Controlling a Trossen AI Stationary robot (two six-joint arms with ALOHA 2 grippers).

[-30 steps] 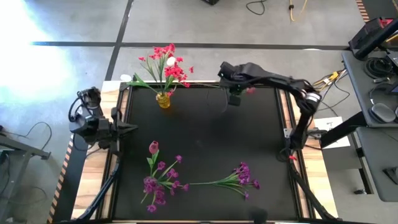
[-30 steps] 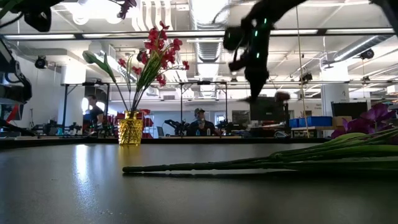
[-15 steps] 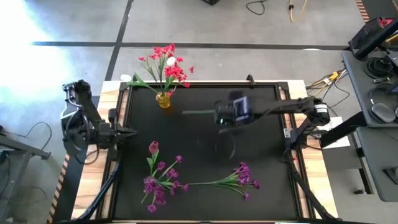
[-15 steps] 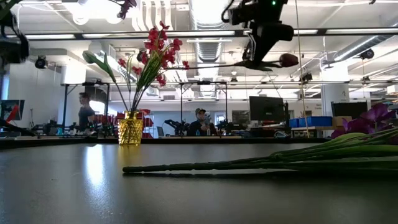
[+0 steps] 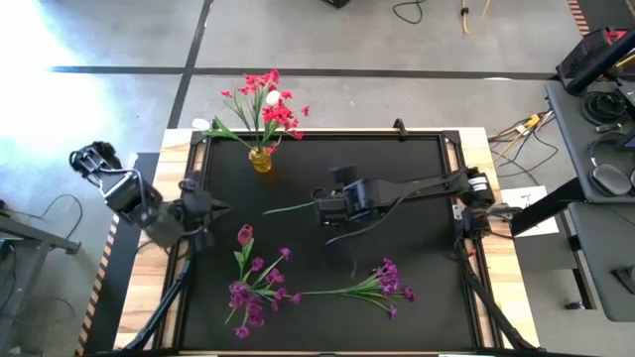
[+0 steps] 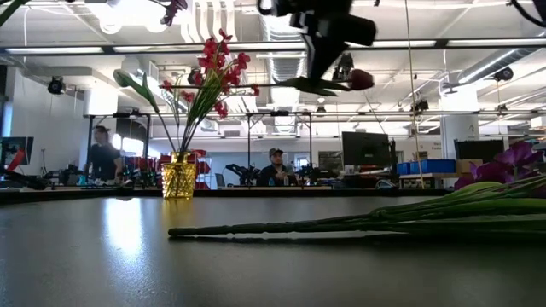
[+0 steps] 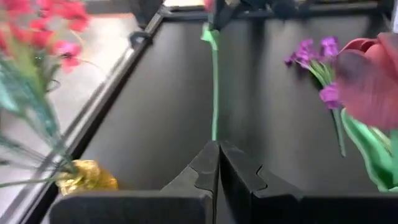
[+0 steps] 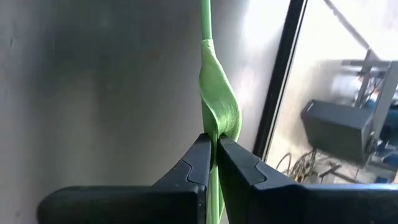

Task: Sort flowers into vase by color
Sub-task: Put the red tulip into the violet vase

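- The right gripper [image 5: 319,209] hangs above the middle of the table [image 5: 417,178], clenched on a stem [image 8: 204,37]; in the right wrist view the two fingers [image 8: 193,163] meet on the stem just below its folded leaf [image 8: 219,102]; the stem runs straight on ahead past the fingertips.
- In the high view the stem reaches from the gripper toward the table's left edge, well clear of the surface; in the low view it lies level in the air, with a dark red bud [image 6: 360,79] at its end.
- The left gripper [image 5: 216,207] sits at the left edge of the table, closed on nothing; its fingers [image 7: 202,171] press together in the left wrist view, pointing along the held stem, which ends just short of them.
- The yellow vase [image 5: 261,159] stands near the far left corner, upright, holding red flowers [image 5: 270,99] and two white buds [image 5: 272,98].
- A pink tulip [image 5: 245,235] lies near the left edge, just beside the left gripper; purple sprigs [image 5: 253,293] lie by the near left corner; another purple sprig [image 5: 382,283] lies by the near edge, toward the right, its stem pointing left.
- People show in the room beyond the table in the low view.
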